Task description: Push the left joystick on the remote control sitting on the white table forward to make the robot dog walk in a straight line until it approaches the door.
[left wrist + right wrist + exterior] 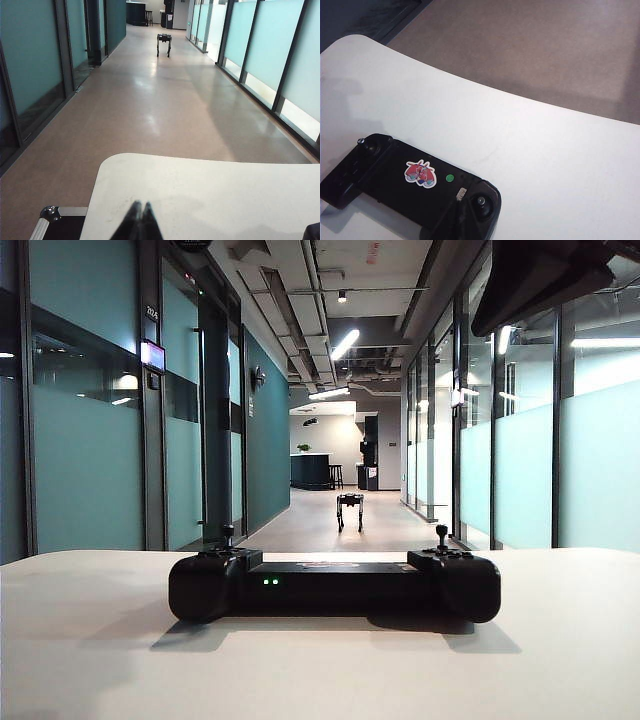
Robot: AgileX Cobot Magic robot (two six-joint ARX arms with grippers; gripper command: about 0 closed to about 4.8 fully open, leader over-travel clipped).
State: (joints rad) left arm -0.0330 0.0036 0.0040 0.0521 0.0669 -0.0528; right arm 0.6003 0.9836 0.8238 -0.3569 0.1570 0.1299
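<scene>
The dog [349, 511] is seen standing well down the corridor, so part of the walk appears done, though the door at the far end is judged not yet reached.

The left gripper [139, 216] is clenched, its tips pressed together above the near part of the counter [225, 190], apart from everything; the dog [164, 43] lies far ahead of it.

The right gripper [464, 220] is also clenched, and it is held well above the remote [395, 175], clear of the stick [481, 201] at that end. No contact is made. If this is the left joystick, a forward push is judged to be the step in hand.

The remote [335, 585] is set back from the counter's far edge [560, 552], with bare counter on either side and in front of it, so room for small gripper moves is ample. The corridor floor ahead of the dog is open between the glass walls.
</scene>
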